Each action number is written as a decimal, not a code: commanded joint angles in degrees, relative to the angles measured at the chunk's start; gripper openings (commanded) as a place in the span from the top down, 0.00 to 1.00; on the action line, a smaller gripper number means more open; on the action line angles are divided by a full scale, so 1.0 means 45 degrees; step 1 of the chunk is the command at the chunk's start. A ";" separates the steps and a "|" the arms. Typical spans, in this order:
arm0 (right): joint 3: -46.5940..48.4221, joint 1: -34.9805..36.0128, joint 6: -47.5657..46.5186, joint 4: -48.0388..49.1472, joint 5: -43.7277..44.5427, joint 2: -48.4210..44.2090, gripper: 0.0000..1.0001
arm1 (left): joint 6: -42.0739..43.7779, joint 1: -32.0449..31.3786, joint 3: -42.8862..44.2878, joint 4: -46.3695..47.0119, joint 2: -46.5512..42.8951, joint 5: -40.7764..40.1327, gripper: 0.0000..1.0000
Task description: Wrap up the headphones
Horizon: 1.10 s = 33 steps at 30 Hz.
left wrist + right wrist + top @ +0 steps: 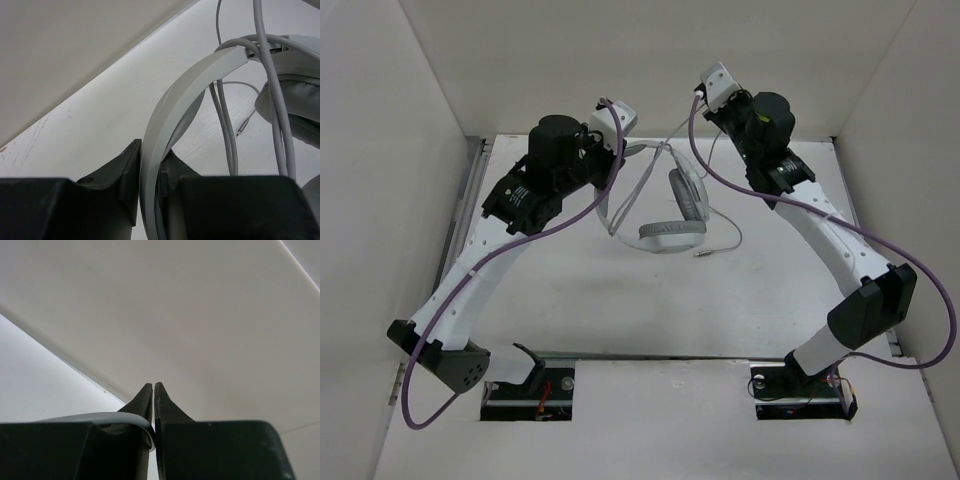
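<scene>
The white headphones (pixel 672 232) hang above mid-table, grey ear cushions toward the middle. My left gripper (pixel 617 133) is shut on the curved white headband (pixel 190 95), which runs up between both fingers in the left wrist view. An ear cushion (pixel 295 105) and loops of the thin grey cable (pixel 226 130) hang to its right. My right gripper (pixel 708 92) is raised near the back wall, shut on the cable (pixel 100 417), which curls in from the left and is pinched low between the fingers. The cable's plug (pixel 701 255) rests on the table.
White enclosure walls (pixel 650 60) stand at the back and both sides. Thick purple robot cables (pixel 740 185) trail along each arm. The arm bases (pixel 530 385) sit at the near edge.
</scene>
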 commanded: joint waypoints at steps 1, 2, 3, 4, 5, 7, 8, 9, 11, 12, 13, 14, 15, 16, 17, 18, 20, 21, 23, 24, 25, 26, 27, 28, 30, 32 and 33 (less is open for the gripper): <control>-0.0049 -0.0284 0.0432 0.0976 0.0106 -0.0648 0.90 | -0.0567 0.0002 0.0270 0.0764 -0.0455 0.0556 1.00; -0.0069 -0.0343 0.0491 0.0996 0.0087 -0.0648 0.90 | -0.0586 0.0002 0.0348 0.0764 -0.0435 0.0575 1.00; -0.0108 -0.0440 0.0569 0.0996 0.0067 -0.0628 0.90 | -0.0586 0.0002 0.0446 0.0745 -0.0416 0.0576 1.00; -0.0127 -0.0518 0.0686 0.0996 0.0067 -0.0609 0.90 | -0.0586 0.0002 0.0543 0.0726 -0.0396 0.0595 1.00; -0.0127 -0.0616 0.0822 0.0996 0.0028 -0.0609 0.90 | -0.0586 0.0021 0.0680 0.0648 -0.0357 0.0634 1.00; -0.0147 -0.0811 0.1115 0.0899 -0.0166 -0.0551 0.90 | -0.0664 0.0041 0.0856 0.0628 -0.0338 0.0731 1.00; -0.0186 -0.0909 0.1271 0.0860 -0.0264 -0.0511 0.90 | -0.0703 0.0041 0.0973 0.0608 -0.0337 0.0770 1.00; -0.0244 -0.0968 0.1447 0.0821 -0.0362 -0.0453 0.90 | -0.0761 0.0022 0.1090 0.0608 -0.0318 0.0848 1.00; -0.0400 -0.1007 0.1759 0.0703 -0.0635 -0.0355 0.90 | -0.0917 -0.0018 0.1460 0.0531 -0.0240 0.1121 1.00; -0.0478 -0.1007 0.1916 0.0664 -0.0771 -0.0316 0.90 | -0.1034 -0.0056 0.1694 0.0433 -0.0182 0.1296 1.00; -0.0518 -0.0988 0.2091 0.0645 -0.0908 -0.0277 0.90 | -0.1093 -0.0095 0.1967 0.0336 -0.0104 0.1492 1.00; -0.0518 -0.0949 0.2248 0.0567 -0.1045 -0.0180 0.90 | -0.1171 -0.0173 0.2318 0.0199 -0.0006 0.1706 1.00; -0.0479 -0.0949 0.2385 0.0489 -0.1182 -0.0102 0.90 | -0.1250 -0.0271 0.2592 0.0101 0.0072 0.1863 1.00; -0.0421 -0.0949 0.2560 0.0411 -0.1396 -0.0024 0.90 | -0.1347 -0.0349 0.2847 0.0042 0.0150 0.2058 1.00; -0.0324 -0.0930 0.2794 0.0313 -0.1572 0.0074 0.90 | -0.1425 -0.0427 0.3120 -0.0036 0.0228 0.2234 1.00; -0.0226 -0.0871 0.3086 0.0158 -0.1748 0.0152 0.90 | -0.1581 -0.0505 0.3413 -0.0075 0.0326 0.2371 1.00; -0.0089 -0.0754 0.3963 -0.0194 -0.2468 0.0328 0.90 | -0.2126 -0.0506 0.4057 -0.0173 0.0579 0.2761 1.00; -0.0069 -0.0734 0.4509 -0.0331 -0.2897 0.0387 0.90 | -0.2419 -0.0467 0.4292 -0.0115 0.0658 0.2937 1.00; -0.0127 -0.0714 0.5895 -0.0468 -0.3990 0.0426 0.89 | -0.3083 -0.0292 0.4780 0.0021 0.0853 0.3192 1.00; -0.0166 -0.0714 0.6656 -0.0508 -0.4634 0.0446 0.89 | -0.3357 -0.0194 0.5015 0.0080 0.0951 0.3328 1.00; -0.0263 -0.0714 0.7553 -0.0489 -0.5355 0.0446 0.89 | -0.3630 -0.0078 0.5249 0.0177 0.1048 0.3426 1.00; -0.0361 -0.0714 0.8432 -0.0392 -0.6213 0.0446 0.89 | -0.4020 0.0040 0.5522 0.0294 0.1146 0.3543 1.00; -0.0497 -0.0714 0.9581 -0.0197 -0.7343 0.0427 0.89 | -0.4488 0.0215 0.5834 0.0431 0.1282 0.3718 1.00; -0.0673 -0.0714 1.0676 0.0211 -0.8322 0.0426 0.89 | -0.4860 0.0352 0.6108 0.0548 0.1380 0.3855 1.00; -0.1180 -0.0714 1.2921 0.1613 -1.0003 0.0446 0.89 | -0.5486 0.0586 0.6655 0.0725 0.1615 0.4149 1.00; -0.1649 -0.0714 1.5070 0.3273 -1.1197 0.0524 0.88 | -0.5975 0.0724 0.7124 0.0900 0.1810 0.4267 1.00; -0.1960 -0.0714 1.6280 0.4364 -1.1821 0.0621 0.87 | -0.6132 0.0782 0.7320 0.0978 0.1888 0.4306 1.00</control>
